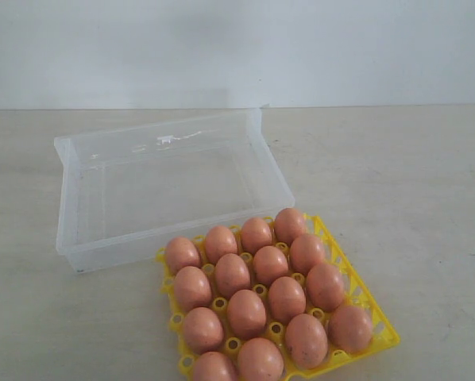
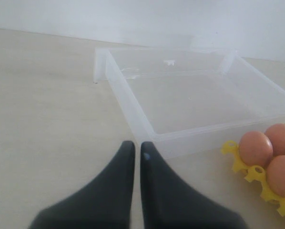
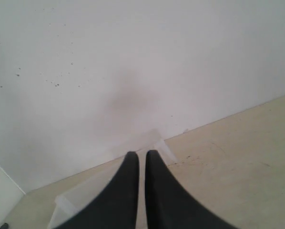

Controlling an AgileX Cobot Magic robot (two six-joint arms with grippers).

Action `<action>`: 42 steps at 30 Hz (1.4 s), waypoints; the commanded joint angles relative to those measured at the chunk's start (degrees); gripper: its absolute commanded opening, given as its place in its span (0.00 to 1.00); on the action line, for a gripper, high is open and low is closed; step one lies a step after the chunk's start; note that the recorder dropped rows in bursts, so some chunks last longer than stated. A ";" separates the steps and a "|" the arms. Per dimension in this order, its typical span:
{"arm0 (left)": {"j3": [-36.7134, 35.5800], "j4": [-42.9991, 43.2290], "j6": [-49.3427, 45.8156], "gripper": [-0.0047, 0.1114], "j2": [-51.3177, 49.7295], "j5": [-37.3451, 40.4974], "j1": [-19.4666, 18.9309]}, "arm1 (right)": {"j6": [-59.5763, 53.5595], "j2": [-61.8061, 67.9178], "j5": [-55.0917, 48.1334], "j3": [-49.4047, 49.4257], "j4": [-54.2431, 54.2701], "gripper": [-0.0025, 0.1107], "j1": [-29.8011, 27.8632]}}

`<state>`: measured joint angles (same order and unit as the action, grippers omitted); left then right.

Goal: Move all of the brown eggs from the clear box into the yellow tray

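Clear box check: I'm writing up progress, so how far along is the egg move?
Not started: the clear box looks empty, and the brown eggs sit in the yellow tray cups. In hand: nothing; the left gripper and right gripper show their jaws together with no egg between. Left: no egg visible outside the tray, so the whole job looks still to do.

Soft, even light is washing over the table (image 1: 428,198), leaving barely any shadows. Glare is glinting off the clear box (image 1: 167,140) wall. Up close, the left fingers (image 2: 164,191) and right fingers (image 3: 164,200) are blurring badly.
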<state>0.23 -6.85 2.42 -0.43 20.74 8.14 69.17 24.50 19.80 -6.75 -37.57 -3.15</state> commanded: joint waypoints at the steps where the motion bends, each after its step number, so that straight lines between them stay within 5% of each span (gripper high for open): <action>1: -0.23 0.24 -0.24 0.08 -0.24 -0.43 0.13 | -5.50 0.09 -0.74 0.05 21.97 0.02 3.35; 5: -0.23 0.24 -0.24 0.08 -0.24 -0.43 0.13 | -43.42 -1.77 -3.95 0.05 42.39 0.02 5.03; 10: -0.23 0.24 -0.24 0.08 -0.24 -0.43 0.13 | -62.11 -5.51 -9.70 0.05 40.88 0.02 5.03; 19: -0.23 0.24 -0.24 0.08 -0.24 -0.43 0.13 | -67.76 -14.23 -17.44 6.75 32.65 0.02 5.03; 25: -0.23 0.24 -0.24 0.08 -0.24 -0.43 0.13 | -68.06 -22.95 -35.00 6.75 30.82 0.02 4.82; 42: -0.23 0.24 -0.24 0.08 -0.35 -0.42 0.13 | -67.82 -24.50 -38.21 6.75 26.80 0.02 4.83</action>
<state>0.23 -6.85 2.42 -0.43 20.74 8.14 1.56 0.27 -18.46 0.06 -10.51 1.70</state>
